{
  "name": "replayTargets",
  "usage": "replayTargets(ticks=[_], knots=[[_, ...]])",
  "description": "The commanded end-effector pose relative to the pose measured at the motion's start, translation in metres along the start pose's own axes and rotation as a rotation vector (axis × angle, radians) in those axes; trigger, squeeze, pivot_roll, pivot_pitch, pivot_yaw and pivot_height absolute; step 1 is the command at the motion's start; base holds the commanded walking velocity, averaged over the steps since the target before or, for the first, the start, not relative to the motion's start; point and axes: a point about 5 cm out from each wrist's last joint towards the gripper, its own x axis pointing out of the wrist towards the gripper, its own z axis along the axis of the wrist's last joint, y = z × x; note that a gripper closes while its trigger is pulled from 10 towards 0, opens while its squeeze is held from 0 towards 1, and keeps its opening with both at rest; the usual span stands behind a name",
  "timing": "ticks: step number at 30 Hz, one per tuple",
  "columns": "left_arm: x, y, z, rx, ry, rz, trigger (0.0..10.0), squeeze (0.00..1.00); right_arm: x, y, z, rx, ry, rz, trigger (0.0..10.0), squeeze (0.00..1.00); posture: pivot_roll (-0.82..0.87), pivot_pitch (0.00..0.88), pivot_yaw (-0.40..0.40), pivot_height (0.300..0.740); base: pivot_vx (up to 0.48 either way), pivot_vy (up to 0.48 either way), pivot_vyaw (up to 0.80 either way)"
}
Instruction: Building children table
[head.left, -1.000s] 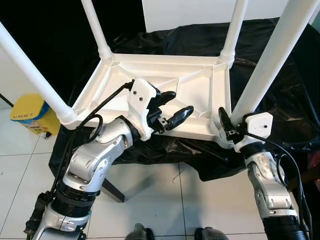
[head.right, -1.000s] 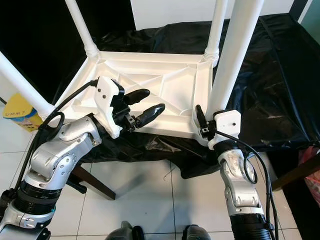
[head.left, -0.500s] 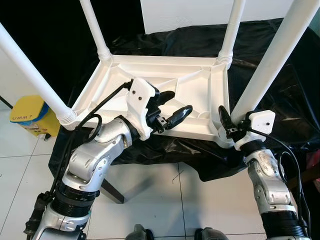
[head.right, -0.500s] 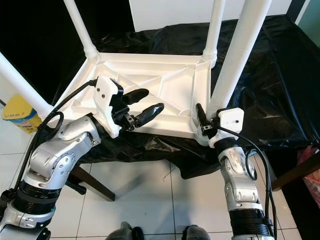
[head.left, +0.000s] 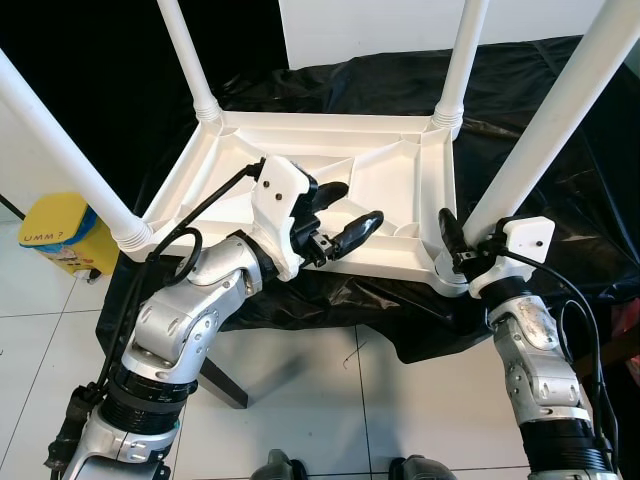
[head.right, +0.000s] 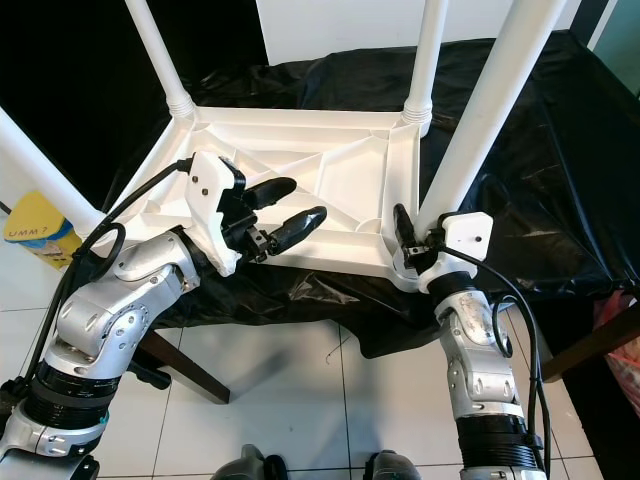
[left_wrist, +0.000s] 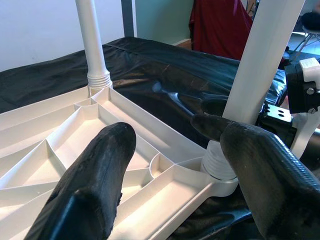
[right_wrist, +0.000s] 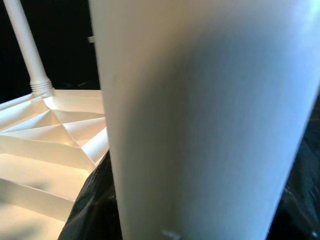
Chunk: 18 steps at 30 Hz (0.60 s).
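A white plastic children's table (head.left: 300, 140) lies upside down on a black-draped surface, with all its legs pointing up. My left gripper (head.left: 358, 203) hovers open over the ribbed underside near the front edge, holding nothing; its fingers (left_wrist: 95, 170) frame the near right corner socket. The near right leg (head.left: 560, 110) stands in that socket and leans to the right. My right gripper (head.left: 470, 245) is clamped on this leg just above its threaded base, one black finger showing on the leg's left side. The leg's smooth white shaft (right_wrist: 200, 125) is pressed close to the right wrist camera.
Black plastic sheeting (head.left: 350, 80) covers the support under the table and hangs over its front edge. A yellow bin (head.left: 60, 232) stands on the white tiled floor (head.left: 330, 400) at the left. A dark wooden support leg (head.left: 225, 380) slants below the sheeting.
The near right leg has tipped further to the right, and my right gripper has shifted slightly right with it. The left gripper has stayed open in nearly the same place.
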Motion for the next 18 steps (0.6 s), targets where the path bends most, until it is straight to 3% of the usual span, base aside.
replayTargets(ticks=[1, 4, 18], knots=[[-0.002, -0.002, 0.002, 0.009, 0.002, -0.026, 10.0, 0.00, -0.012, 0.011, -0.033, 0.036, 0.174, 0.021, 10.0, 0.00, 0.00, 0.131, 0.092, 0.740, 0.000, 0.000, 0.00], [-0.002, -0.003, 0.002, 0.009, 0.002, -0.026, 10.0, 0.00, -0.013, 0.012, -0.034, 0.033, 0.176, 0.018, 10.0, 0.00, 0.00, 0.129, 0.088, 0.740, 0.000, 0.000, 0.00], [-0.005, -0.004, 0.002, 0.014, 0.003, -0.013, 10.0, 0.00, -0.023, 0.012, -0.041, -0.041, 0.224, -0.313, 10.0, 0.00, 0.01, 0.118, 0.059, 0.740, 0.000, 0.000, 0.00]])
